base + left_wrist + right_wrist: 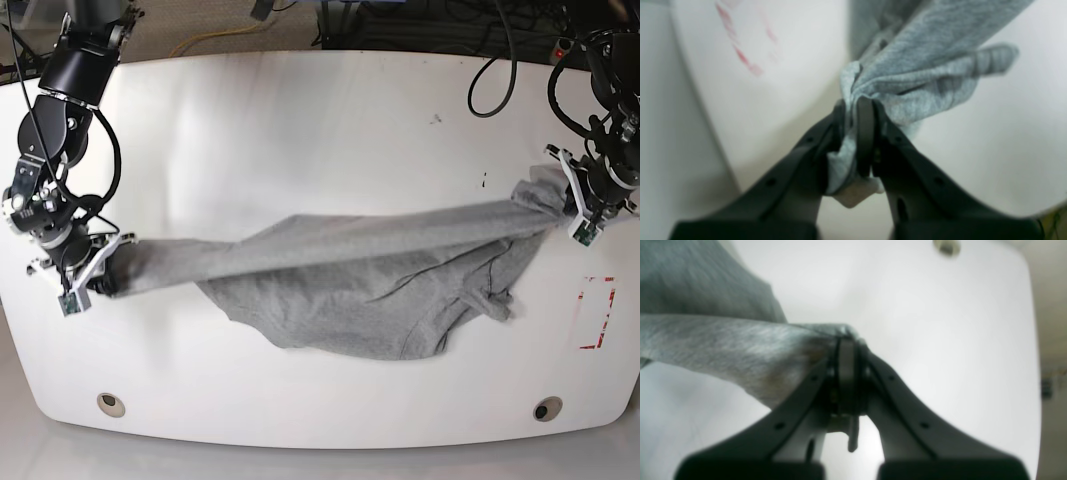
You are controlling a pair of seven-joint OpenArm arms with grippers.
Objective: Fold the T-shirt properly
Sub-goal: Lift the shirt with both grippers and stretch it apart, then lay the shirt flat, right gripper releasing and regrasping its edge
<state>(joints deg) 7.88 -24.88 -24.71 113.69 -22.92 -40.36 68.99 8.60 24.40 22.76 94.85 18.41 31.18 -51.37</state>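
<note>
Soft cloth on a smooth tabletop

The T-shirt (340,285) is matt heather-grey jersey, faintly fuzzy; the table (300,120) is smooth, white, slightly glossy; gripper fingers (796,160) look matt black plastic.

Both wrist views are blurred, so the red marks (740,50) beyond my left hand (855,110) stay unreadable. The T-shirt (700,330) runs off the picture's edge beside my right hand (846,343), its pinched corner hidden between the fingers.

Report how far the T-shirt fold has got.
Done: both ends are gripped; the left gripper and right gripper are shut on the T-shirt. In hand: the shirt is stretched between them across the table, its middle sagging, twisted and rumpled. Left: spreading it flat and every fold; no neat fold shows yet.
</note>
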